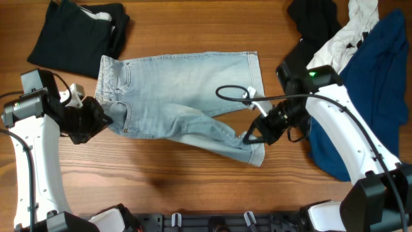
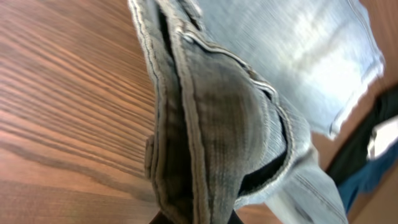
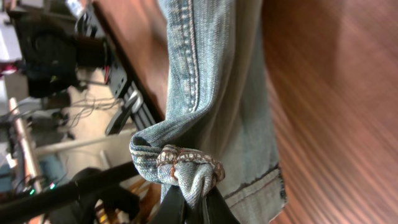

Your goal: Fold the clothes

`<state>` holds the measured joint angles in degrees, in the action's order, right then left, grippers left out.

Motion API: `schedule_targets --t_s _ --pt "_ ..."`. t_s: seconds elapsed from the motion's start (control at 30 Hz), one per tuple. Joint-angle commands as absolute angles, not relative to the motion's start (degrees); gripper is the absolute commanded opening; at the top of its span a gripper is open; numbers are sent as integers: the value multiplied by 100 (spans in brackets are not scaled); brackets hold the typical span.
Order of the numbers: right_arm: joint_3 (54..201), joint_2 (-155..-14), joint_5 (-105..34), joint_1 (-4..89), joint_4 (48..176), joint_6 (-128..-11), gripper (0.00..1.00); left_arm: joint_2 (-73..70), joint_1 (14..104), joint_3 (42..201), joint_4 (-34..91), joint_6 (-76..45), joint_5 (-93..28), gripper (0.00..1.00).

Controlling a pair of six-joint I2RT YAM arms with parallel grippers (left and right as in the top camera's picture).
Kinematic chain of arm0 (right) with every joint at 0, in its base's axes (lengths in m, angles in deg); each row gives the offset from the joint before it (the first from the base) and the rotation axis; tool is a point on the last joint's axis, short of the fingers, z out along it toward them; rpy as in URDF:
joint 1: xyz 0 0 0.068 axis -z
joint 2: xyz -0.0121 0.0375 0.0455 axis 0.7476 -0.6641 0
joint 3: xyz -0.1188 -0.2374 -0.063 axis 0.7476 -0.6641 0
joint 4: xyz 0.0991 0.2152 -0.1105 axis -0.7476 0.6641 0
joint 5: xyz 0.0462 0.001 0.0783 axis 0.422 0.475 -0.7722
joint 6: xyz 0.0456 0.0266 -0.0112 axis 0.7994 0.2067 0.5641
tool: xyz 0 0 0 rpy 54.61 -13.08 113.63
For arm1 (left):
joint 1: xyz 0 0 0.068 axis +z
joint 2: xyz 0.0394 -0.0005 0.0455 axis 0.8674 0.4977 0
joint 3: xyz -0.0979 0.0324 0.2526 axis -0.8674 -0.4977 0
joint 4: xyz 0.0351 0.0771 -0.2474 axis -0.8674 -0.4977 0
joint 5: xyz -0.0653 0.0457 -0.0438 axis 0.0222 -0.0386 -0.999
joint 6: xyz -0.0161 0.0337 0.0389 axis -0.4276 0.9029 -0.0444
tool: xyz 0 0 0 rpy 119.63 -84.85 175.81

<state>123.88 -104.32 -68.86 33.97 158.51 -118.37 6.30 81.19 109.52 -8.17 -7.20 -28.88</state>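
Both jaws are clamping the denim shorts (image 1: 187, 84), left on waistband (image 1: 108, 77), right on leg hem (image 3: 186, 165); I'm aiming to lift evenly, taut.

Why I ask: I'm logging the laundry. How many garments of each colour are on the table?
Pale blue: 1, the denim shorts
Black: 2, the folded black piece at top left and the black heap at top right
White: 1, the white piece
Deep blue: 1, the deep-blue piece
Total: 5
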Motion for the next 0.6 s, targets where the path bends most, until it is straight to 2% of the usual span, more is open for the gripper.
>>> schedule_targets --t_s 0.0,0.07,0.27,0.57 --pt "12241 -10288 -7249 3395 15831 -12272 4 503 8154 10946 -876 -12 -3360 4" --pt "12241 -10281 -7254 3395 15814 -12317 4 503 8154 10946 -887 112 -3443 4" --pt "12241 -10281 -7258 3395 15691 -12241 4 501 8154 10948 -1265 1651 -5207 4" --pt "12243 -10281 -7383 3395 15527 -12204 4 368 8362 10948 -2133 1612 -5177 4"
